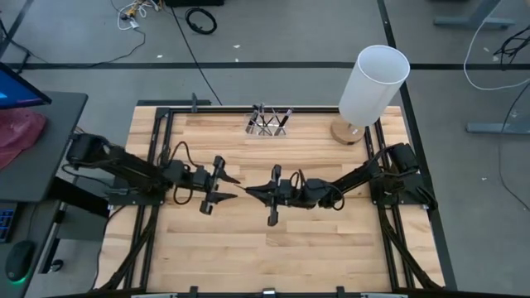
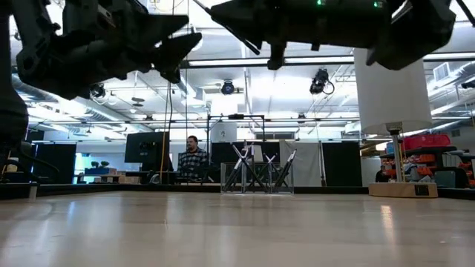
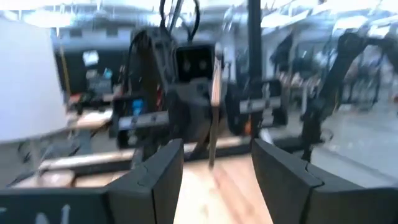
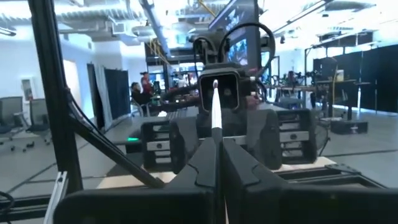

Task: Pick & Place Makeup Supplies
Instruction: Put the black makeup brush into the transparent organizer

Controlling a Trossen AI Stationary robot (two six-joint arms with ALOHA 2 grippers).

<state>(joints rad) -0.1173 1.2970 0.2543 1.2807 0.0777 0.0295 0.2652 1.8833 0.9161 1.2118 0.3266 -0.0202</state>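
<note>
Makeup supplies (image 1: 268,122) stand mostly at the middle of the table's far edge, a cluster of thin dark brushes and sticks leaning crosswise in a small clear holder (image 2: 256,179). One more piece is out over the table's middle, between the two arms.

Going from the left: the left gripper (image 1: 222,184) hovers above the table's middle, a little left of centre, with its fingers (image 3: 163,177) spread apart and nothing between them. It faces the right arm head-on. Just beside it, the right gripper (image 1: 253,193) has its fingers pressed together on a slim brush (image 4: 215,102), which sticks out ahead of the fingertips toward the left gripper; in the left wrist view the same piece shows as a pale thin rod (image 3: 214,109) in line with the gap of the open fingers. It looks like a handover in mid-air, though that is my reading.

Further right, near the table's far right corner, a tall white cylinder (image 1: 372,83) sits on a round wooden base (image 1: 350,132).

The brush should be very light, stiff and narrow, with a smooth handle that may slip or swivel in a pinch. The handle's middle seems the sensible place to grip, well clear of the soft bristle tip, with gentle pressure and the fingers square across it so it cannot twist out.
</note>
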